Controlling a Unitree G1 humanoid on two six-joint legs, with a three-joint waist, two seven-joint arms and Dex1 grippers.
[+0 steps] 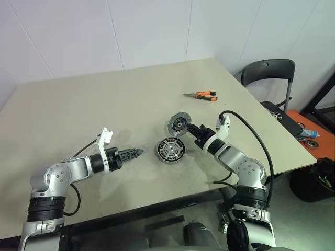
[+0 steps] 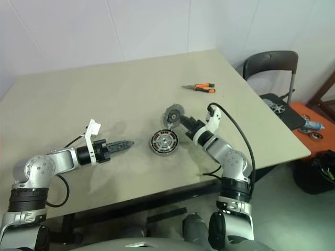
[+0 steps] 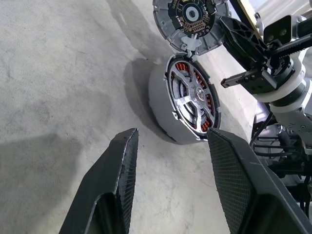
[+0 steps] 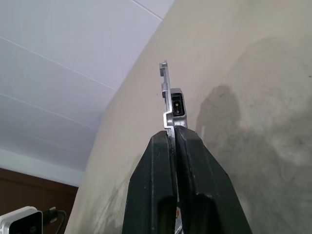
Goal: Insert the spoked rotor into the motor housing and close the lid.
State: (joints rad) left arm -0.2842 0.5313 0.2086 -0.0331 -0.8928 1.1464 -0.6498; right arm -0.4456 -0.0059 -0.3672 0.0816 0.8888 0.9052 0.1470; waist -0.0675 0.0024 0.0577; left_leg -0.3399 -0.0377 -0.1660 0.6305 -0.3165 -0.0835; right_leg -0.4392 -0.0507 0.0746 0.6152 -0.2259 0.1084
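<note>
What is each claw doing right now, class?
Left claw: open, holding nothing.
Right claw: shut on the lid, lifted edge-on above the table.

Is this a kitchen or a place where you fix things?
Probably a workshop or lab room: a plain beige table holds a motor housing and orange-handled pliers, with a black chair beside it.

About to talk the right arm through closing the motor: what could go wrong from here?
1. The right gripper pinches the lid only by its thin edge, so it could pivot or slip.
2. The motor housing sits loose on the table, with the left gripper open and apart from it; an off-centre lid may push it away.
</note>
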